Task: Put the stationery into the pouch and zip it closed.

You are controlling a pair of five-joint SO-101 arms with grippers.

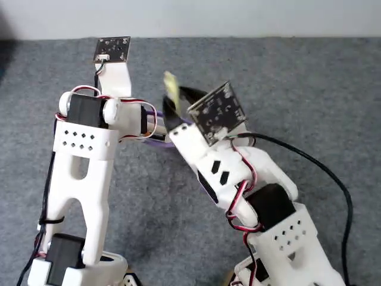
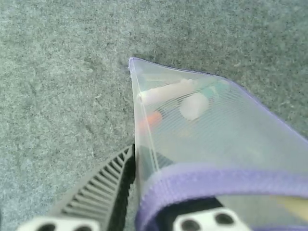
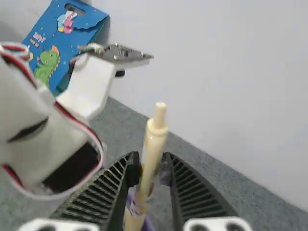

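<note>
Right gripper [image 3: 149,160] pinching cream pen [image 3: 155,131]; left gripper [image 2: 142,166] clamps translucent purple-edged pouch [image 2: 216,134], stationery [image 2: 191,105] inside.

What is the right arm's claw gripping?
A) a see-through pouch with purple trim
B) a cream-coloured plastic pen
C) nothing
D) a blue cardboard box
B: the right claw is shut on the cream-coloured plastic pen, clamped between its black ribbed fingers; the see-through pouch with purple trim is in the left claw.
</note>
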